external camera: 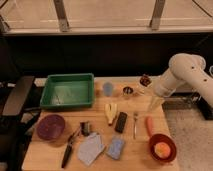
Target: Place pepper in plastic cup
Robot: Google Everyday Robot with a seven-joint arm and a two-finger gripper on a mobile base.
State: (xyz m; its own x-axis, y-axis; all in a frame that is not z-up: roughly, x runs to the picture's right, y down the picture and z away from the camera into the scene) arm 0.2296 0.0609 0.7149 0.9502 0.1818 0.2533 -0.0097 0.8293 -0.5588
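The pepper [149, 126] is small, elongated and orange-red, and lies on the wooden table [100, 162] at the right, just above the red bowl. The plastic cup [108, 89] is a blue-grey tumbler and stands upright at the back middle, right of the green tray. My gripper [154, 104] hangs at the end of the white arm [182, 70] over the table's right side. It is a little behind the pepper and well right of the cup. It holds nothing that I can see.
A green tray [68, 91] is back left. A metal cup [128, 91] stands right of the plastic cup. A red bowl [162, 148] holds a round orange fruit. A banana-like thing [111, 113], a black object [120, 122] and a fork [135, 124] lie mid-table, a maroon plate [51, 127] at the left, a cloth [91, 148] and a sponge [116, 147] near the front.
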